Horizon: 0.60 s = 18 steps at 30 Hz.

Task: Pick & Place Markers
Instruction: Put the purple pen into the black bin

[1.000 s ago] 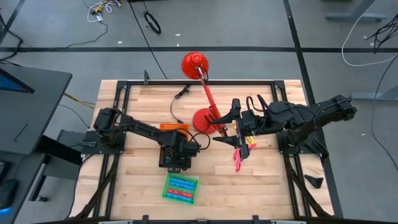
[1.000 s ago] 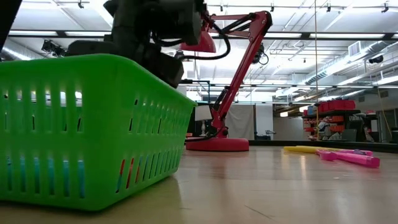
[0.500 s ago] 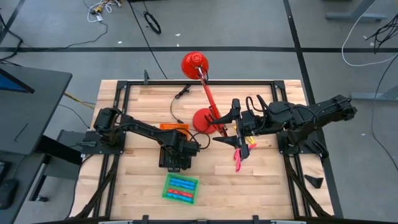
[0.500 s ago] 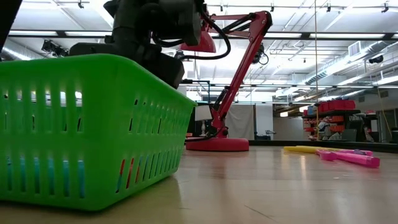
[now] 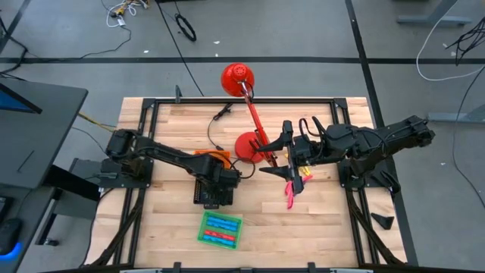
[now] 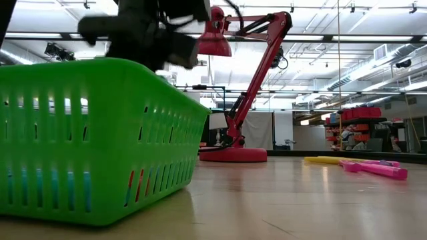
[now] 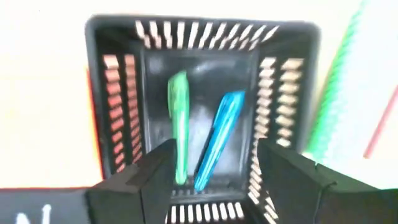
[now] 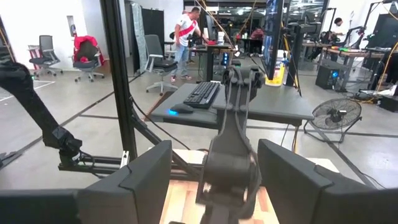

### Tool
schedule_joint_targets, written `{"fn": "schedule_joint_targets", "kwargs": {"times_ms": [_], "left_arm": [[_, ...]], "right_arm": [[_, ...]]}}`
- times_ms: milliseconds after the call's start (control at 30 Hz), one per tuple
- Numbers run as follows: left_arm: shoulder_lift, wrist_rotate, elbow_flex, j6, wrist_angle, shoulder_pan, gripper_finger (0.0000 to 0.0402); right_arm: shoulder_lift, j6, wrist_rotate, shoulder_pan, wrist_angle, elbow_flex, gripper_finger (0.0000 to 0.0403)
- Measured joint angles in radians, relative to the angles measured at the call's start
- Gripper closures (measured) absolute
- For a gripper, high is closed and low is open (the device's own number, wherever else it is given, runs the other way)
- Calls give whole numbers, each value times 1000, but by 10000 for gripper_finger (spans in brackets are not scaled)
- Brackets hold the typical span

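Hovering: left hand (image 7: 214, 177) open above green marker (image 7: 178, 124), blue marker (image 7: 216, 140).

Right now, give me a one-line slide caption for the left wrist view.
Open left gripper above black tray holding a green marker and a blue marker.

An open-plan robotics lab is indicated by desks with a keyboard (image 8: 202, 93), office chairs (image 8: 87, 53), and ceiling strip lights (image 6: 373, 63).
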Motion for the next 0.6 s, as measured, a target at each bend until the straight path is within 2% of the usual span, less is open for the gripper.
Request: {"fn": "schedule_joint_targets", "kwargs": {"times_ms": [167, 333, 600], "left_arm": [[-98, -21, 0, -31, 140, -21, 180], [-179, -112, -4, -79, 306, -56, 181], [-355, -267, -213, -215, 707, -120, 181]], "right_arm": [[0, 0, 0, 0, -13, 0, 162], [-1, 19, -3, 2, -41, 0, 162], [-29, 105, -59, 30, -115, 0, 162]]}}
